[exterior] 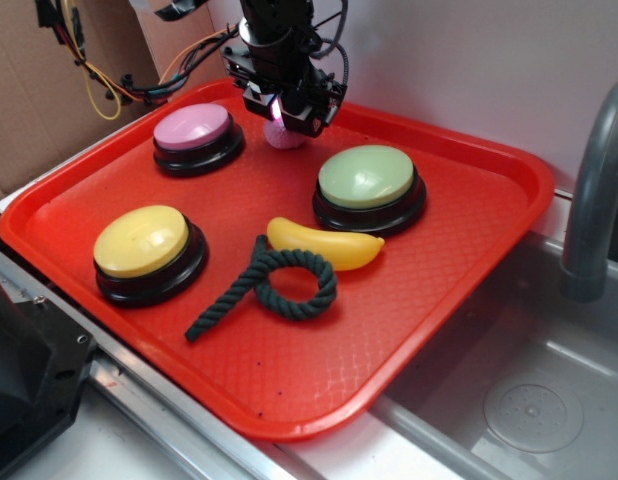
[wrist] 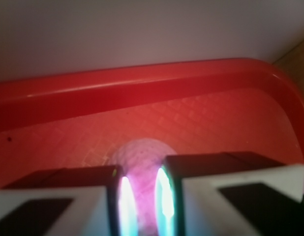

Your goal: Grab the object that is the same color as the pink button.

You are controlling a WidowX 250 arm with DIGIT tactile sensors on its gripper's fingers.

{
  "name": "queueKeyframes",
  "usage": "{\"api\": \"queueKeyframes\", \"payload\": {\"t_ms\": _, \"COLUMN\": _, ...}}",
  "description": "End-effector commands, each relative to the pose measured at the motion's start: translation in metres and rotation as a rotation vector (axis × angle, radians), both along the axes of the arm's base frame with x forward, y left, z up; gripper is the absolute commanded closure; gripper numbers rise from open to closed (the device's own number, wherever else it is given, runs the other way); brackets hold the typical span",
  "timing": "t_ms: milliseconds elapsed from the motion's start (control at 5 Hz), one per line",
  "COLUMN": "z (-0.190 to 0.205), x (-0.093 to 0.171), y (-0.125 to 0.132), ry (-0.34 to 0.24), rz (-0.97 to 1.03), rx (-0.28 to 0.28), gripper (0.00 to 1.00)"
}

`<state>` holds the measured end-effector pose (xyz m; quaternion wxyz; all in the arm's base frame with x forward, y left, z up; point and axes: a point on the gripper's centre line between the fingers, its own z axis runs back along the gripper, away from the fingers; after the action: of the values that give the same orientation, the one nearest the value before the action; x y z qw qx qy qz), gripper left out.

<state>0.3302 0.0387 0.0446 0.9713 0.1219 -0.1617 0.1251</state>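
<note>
Ball: the small pink ball (exterior: 284, 135) sat on the red tray (exterior: 469, 260) near the back rim, just beside the pink button (exterior: 194, 128) on that button's right as the exterior view showed it, apart from it

Colour match: its pink agreed with the domed top of the pink button, not with the yellow button (exterior: 142, 241) or the green button (exterior: 367, 177)

Gripper: the gripper (exterior: 286, 118) hung at a tilt over the ball, hiding its upper part in the exterior view

Key relation: in the wrist view the ball (wrist: 142, 155) lay directly between the two fingers (wrist: 68, 191), centred in the gap, its far half showing beyond the tips (round, so no long axis to line up with)

Jaws: drawn in narrow on either side of the ball; whether the pads actually pressed it could not be told, since glare washed out both inner faces

Height: ball appeared to rest on the tray floor, not lifted

Bystanders: yellow banana toy (exterior: 324, 244) and dark rope loop (exterior: 279, 282) lay well apart toward the front, clear of the jaws

Judgement: alignment looked done; the next move probably called for a firm squeeze, then a lift
</note>
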Motion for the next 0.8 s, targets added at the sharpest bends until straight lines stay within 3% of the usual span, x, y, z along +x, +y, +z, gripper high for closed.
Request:
{"api": "queueKeyframes", "payload": {"t_ms": 0, "z": 0.073, "x": -0.008, "y": 0.001, "ry": -0.097, "rz": 0.123, "rx": -0.117, "gripper": 1.0}}
{"api": "queueKeyframes", "payload": {"t_ms": 200, "z": 0.1, "x": -0.02, "y": -0.006, "ry": -0.116, "rz": 0.147, "rx": -0.184, "gripper": 1.0}}
{"api": "queueKeyframes", "payload": {"t_ms": 400, "z": 0.129, "x": -0.043, "y": -0.016, "ry": -0.078, "rz": 0.176, "rx": -0.287, "gripper": 1.0}}
{"api": "queueKeyframes", "payload": {"t_ms": 600, "z": 0.154, "x": -0.078, "y": -0.017, "ry": -0.004, "rz": 0.177, "rx": -0.427, "gripper": 1.0}}
